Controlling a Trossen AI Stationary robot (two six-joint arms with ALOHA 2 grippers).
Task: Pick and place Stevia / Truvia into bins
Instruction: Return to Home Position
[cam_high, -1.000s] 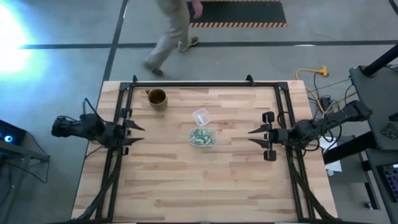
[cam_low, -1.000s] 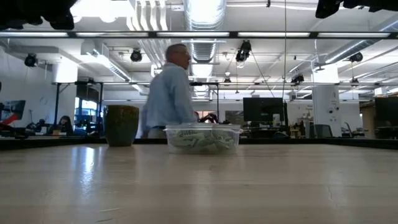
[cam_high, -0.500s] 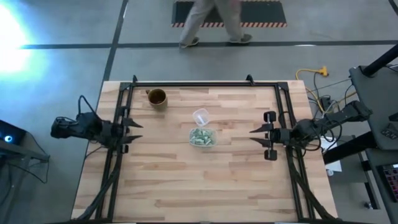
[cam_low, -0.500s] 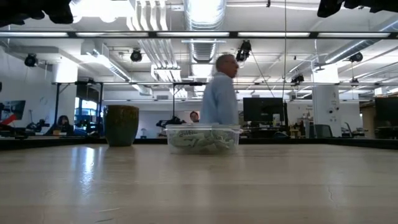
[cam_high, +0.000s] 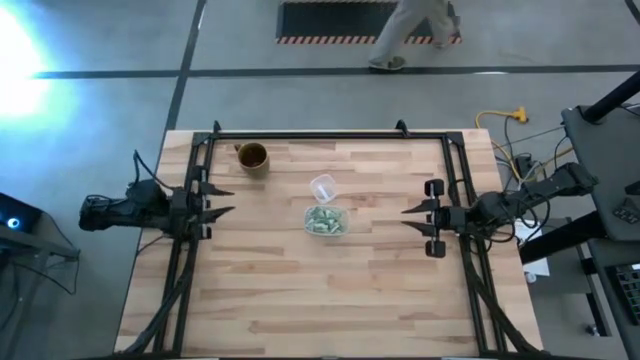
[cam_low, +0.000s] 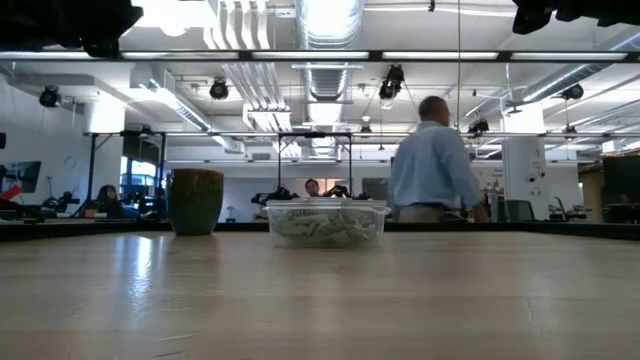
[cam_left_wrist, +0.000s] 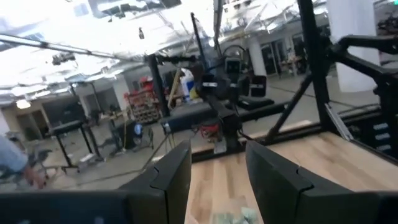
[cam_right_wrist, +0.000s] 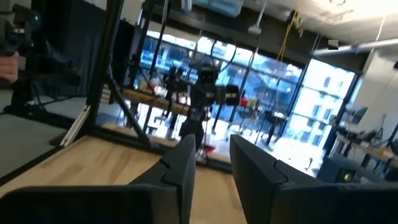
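Packets (cam_high: 323, 221) heaped in bin (cam_high: 346, 222), mid-bench (cam_high: 300, 290), beside cup (cam_high: 322, 187). Left gripper (cam_high: 215, 200) at left bench edge, right gripper (cam_high: 412, 217) at right edge. Both partly open, empty, well apart from bin. Risk judged low: bench jolt while homing could spill heap.

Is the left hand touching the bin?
Apart. The high view shows bare table between the left hand and the bin.
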